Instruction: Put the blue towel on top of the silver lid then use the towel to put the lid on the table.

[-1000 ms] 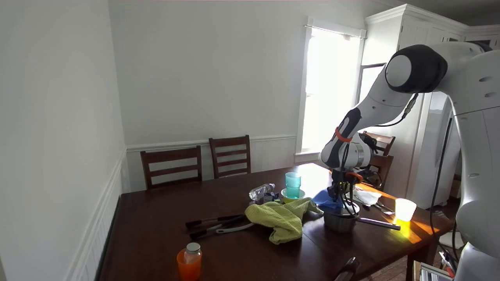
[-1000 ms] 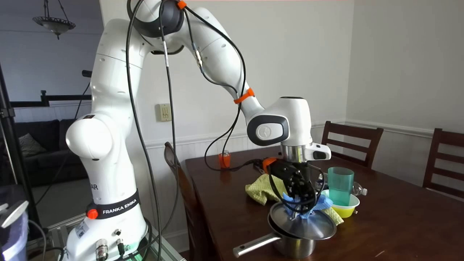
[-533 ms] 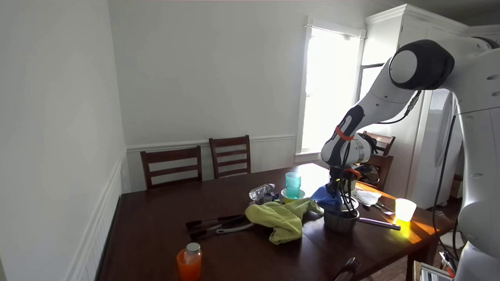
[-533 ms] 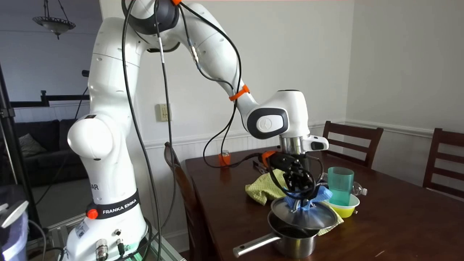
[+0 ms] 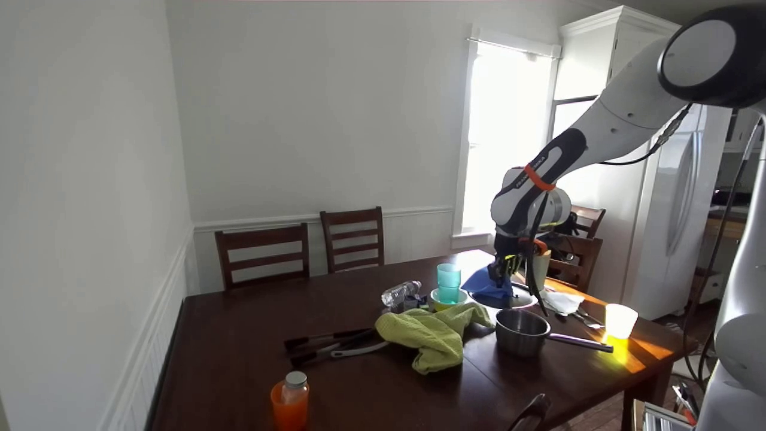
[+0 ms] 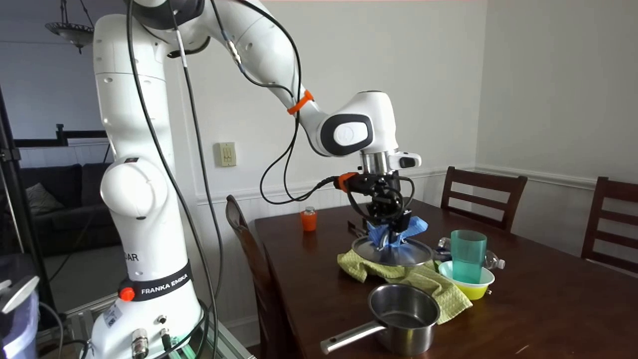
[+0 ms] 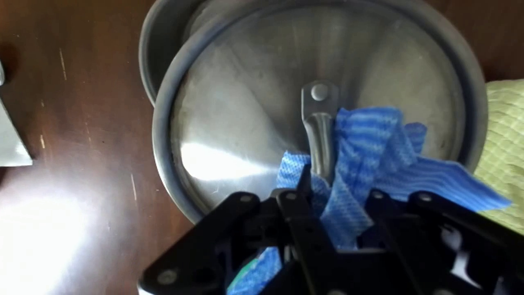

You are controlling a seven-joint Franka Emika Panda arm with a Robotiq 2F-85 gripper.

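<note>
One blue towel (image 7: 364, 143) was bunched about the strap handle (image 7: 321, 135) of the silver lid (image 7: 245, 110), and the gripper (image 7: 338, 192) was clenched on it, folds of cloth and the handle held between its two fingers (image 7: 292, 205). In an exterior view the lid hung roughly level above the table (image 6: 548, 319), apart from the saucepan (image 6: 408, 341), and in the wrist view it overlapped part of the saucepan's rim. A corner of the cloth stuck out past the lid's edge there.

The saucepan stood upright on the table, its steel inside in plain sight and its long handle (image 6: 354, 336) reaching out to one side. Near it lay a crumpled yellow-green towel (image 5: 425, 335). Next to that a teal cup (image 6: 468, 257) stood in a bowl (image 6: 476, 291), white at the rim and yellow below, and a clear bottle (image 5: 400, 293) lay on its side close by. Long-handled utensils (image 5: 356, 351) lay on the table, their ends lost at the yellow-green towel; whether under or behind it could not be told. Well apart from the saucepan, a jar (image 5: 295, 388) stood in an orange cup (image 5: 290, 414). A pale cup (image 5: 620, 321) stood in bright light near the table's edge.
</note>
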